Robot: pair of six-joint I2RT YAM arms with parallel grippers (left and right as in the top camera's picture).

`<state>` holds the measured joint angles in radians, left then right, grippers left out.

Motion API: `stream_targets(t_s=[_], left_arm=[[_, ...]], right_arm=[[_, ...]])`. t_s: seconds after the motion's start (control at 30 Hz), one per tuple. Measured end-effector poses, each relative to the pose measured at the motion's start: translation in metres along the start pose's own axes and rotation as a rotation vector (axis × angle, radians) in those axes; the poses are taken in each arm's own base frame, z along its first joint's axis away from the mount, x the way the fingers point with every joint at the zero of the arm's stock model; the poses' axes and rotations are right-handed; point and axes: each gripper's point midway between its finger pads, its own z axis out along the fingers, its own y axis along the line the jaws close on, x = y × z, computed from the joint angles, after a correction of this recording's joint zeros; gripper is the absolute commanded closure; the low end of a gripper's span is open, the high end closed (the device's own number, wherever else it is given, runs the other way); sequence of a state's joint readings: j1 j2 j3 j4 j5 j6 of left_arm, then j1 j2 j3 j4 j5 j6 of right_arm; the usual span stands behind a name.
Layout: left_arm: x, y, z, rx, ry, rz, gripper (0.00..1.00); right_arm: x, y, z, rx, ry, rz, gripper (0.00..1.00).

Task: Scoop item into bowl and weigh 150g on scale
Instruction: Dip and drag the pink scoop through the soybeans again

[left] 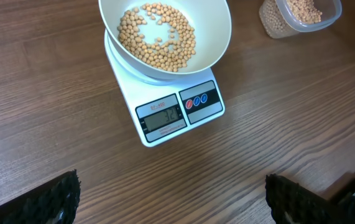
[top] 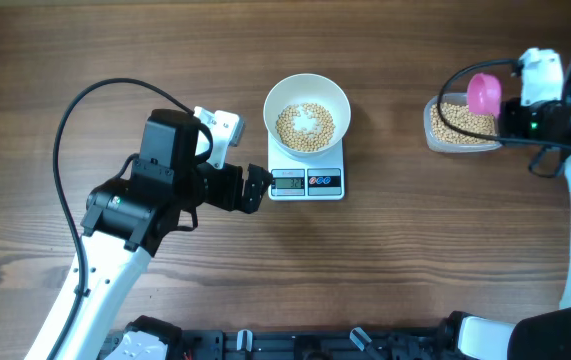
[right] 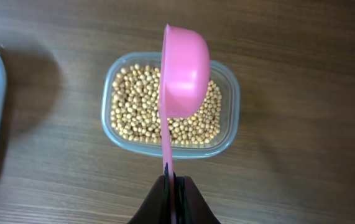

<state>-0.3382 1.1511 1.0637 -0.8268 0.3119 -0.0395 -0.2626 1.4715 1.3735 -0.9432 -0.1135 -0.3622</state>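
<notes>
Right wrist: scoop (right: 185, 68) pinched in right gripper (right: 172, 180) over tub (right: 230, 118) for more beans (right: 133, 112); left gripper (left: 172, 208) spread wide, idle by scale (left: 127, 93).

A pink scoop (right: 186, 68) has its thin handle pinched edge-on between the right jaws and runs straight out ahead of them, its cup turned on its side with the rounded back to the right. Below the cup, just ahead of those jaws, stands a clear rounded-rectangular plastic tub (right: 234, 93). From the left jaws the same tub (left: 270, 22) lies well ahead and off to the right. The dark wooden table (left: 165, 186), grain slanting across, shows bare between the tips of the left jaws.
</notes>
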Motion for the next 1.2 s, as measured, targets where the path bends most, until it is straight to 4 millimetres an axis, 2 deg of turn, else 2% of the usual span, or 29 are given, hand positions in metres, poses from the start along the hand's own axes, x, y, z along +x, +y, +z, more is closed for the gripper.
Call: stream_targets(t_s=[0.17, 0.4, 0.63, 0.8, 0.97, 1.2], left_arm=[[0.0, 0.0, 0.0, 0.0, 0.0, 0.0, 0.0], [0.0, 0.0, 0.0, 0.0, 0.0, 0.0, 0.0], [0.0, 0.0, 0.0, 0.0, 0.0, 0.0, 0.0], [0.0, 0.0, 0.0, 0.0, 0.0, 0.0, 0.0], [0.0, 0.0, 0.0, 0.0, 0.0, 0.0, 0.0], [0.0, 0.0, 0.0, 0.0, 0.0, 0.0, 0.0]], right_arm=[[0.014, -0.008, 0.013, 0.078, 0.05, -0.016, 0.96], [0.027, -0.009, 0.026, 0.093, 0.076, -0.016, 0.96], [0.02, -0.017, 0.029, 0.133, 0.04, -0.021, 0.96], [0.022, -0.02, 0.034, 0.148, 0.059, -0.025, 0.96], [0.032, -0.019, 0.055, 0.129, 0.124, -0.026, 0.96], [0.032, -0.002, 0.062, 0.098, 0.142, -0.065, 0.96]])
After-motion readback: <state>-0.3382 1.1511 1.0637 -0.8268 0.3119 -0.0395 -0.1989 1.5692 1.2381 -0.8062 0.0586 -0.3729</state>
